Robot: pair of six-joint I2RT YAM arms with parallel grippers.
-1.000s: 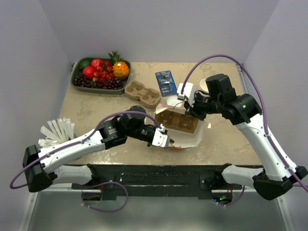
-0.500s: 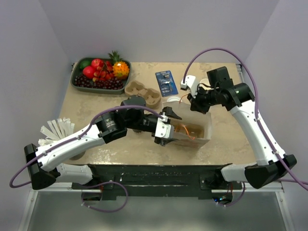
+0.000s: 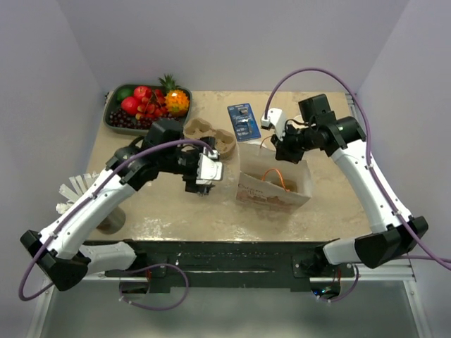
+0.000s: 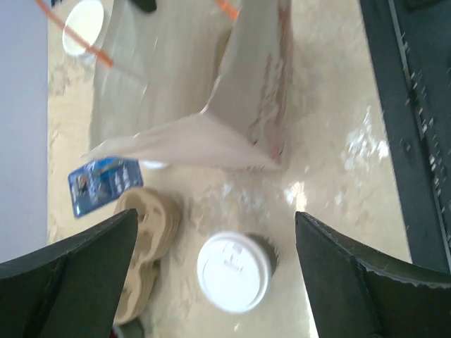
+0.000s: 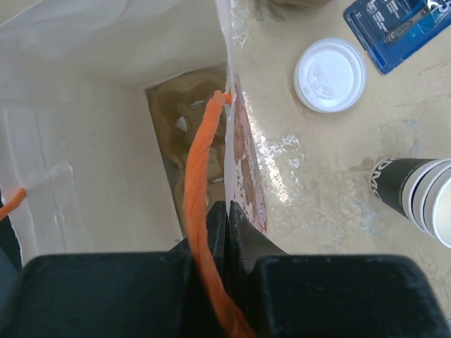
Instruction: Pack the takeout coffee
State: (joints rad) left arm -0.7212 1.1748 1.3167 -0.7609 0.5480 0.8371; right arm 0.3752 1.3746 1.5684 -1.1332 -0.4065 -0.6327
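The takeout coffee point(image 4: 234, 271), a dark cup under a round white lid, stands upright on the table beside the pulp carrier point(image 4: 144, 253). My left gripper point(image 4: 215, 213) hovers above it, open, with the cup between and below its fingers and untouched. The top view hides the cup under my left gripper point(image 3: 199, 176). To the right the white paper bag point(image 3: 271, 186) stands upright and open, a pulp carrier point(image 5: 187, 120) on its floor. My right gripper point(image 5: 229, 208) is shut on the bag's top edge, next to an orange handle point(image 5: 201, 176).
A loose white lid point(image 5: 330, 74), a blue packet point(image 3: 244, 121) and a stack of dark cups point(image 5: 416, 193) lie behind the bag. A fruit tray point(image 3: 148, 109) sits far left. White sticks point(image 3: 81, 191) are at the table's left edge.
The bag went from being held by both grippers to being held by my right gripper alone. My left gripper opened, let go of the bag and moved left over the cup.
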